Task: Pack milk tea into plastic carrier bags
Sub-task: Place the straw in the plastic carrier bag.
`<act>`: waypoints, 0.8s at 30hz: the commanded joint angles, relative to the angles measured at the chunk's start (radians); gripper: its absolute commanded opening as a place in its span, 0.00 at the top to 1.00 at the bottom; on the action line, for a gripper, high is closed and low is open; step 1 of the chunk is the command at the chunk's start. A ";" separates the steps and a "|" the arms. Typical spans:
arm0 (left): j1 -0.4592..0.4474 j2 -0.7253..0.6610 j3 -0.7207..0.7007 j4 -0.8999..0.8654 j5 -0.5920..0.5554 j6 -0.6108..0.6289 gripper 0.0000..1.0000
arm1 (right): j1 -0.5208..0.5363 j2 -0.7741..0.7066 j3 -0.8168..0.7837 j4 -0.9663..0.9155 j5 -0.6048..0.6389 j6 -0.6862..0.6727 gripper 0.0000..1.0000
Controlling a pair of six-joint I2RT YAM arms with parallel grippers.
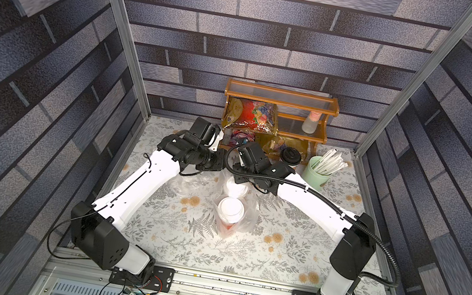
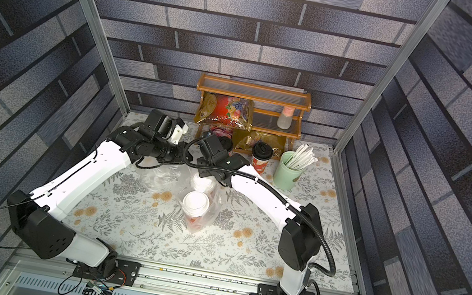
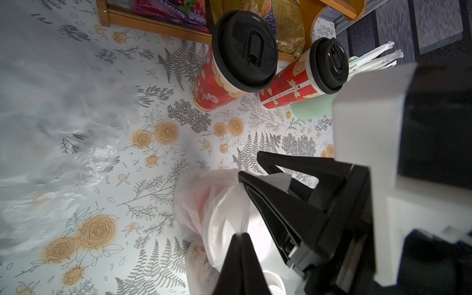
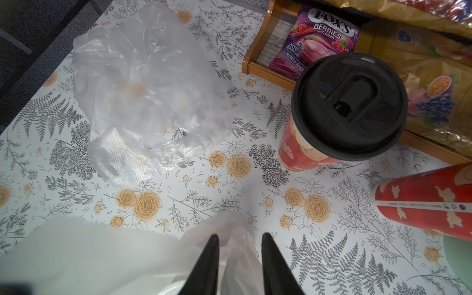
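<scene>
- The filled bag (image 1: 248, 222) stands in the middle of the counter (image 1: 242, 254). The two white-lidded cups (image 1: 230, 208) are upright inside it, one beyond the other. The film is gathered up around both, so this load looks packed.
- The left end effector (image 3: 241, 237) has its jaws together. A narrowing strip of the bag's top runs right into the tips and looks pinched there, probably to hold the mouth up above the lids.
- The right end effector (image 4: 239, 237) has its jaws apart, with bag film lying loose between them. It clamps nothing, which suits giving up its side of the bag.
- The two black-lidded cups (image 3: 245, 51) stand upright and near each other at the foot of the wooden shelf (image 1: 282, 100), beside the straw cup (image 1: 317, 172). Neither is bagged.
- The empty bag (image 4: 143, 89) lies crumpled on the counter, apart from all the cups and partly under the left arm. It would need spreading open before the black-lidded pair can go in.
- By this layout, the task looks about half done.
</scene>
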 commanded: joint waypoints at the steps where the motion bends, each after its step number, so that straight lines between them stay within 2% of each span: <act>1: 0.008 -0.017 0.001 0.008 0.010 -0.013 0.88 | -0.005 -0.051 0.050 -0.035 -0.007 0.004 0.60; 9: 0.009 -0.027 0.032 -0.021 -0.007 0.004 0.64 | -0.012 -0.126 0.143 -0.105 -0.024 -0.010 0.54; 15: 0.008 -0.050 0.067 -0.073 -0.006 0.028 0.52 | -0.059 -0.186 0.181 -0.156 -0.033 -0.013 0.53; 19: -0.001 -0.080 0.083 -0.140 -0.008 0.056 0.44 | -0.148 -0.207 0.204 -0.228 -0.055 -0.011 0.52; 24: -0.039 -0.128 0.072 -0.233 -0.024 0.088 0.38 | -0.320 -0.231 0.173 -0.283 -0.114 -0.018 0.54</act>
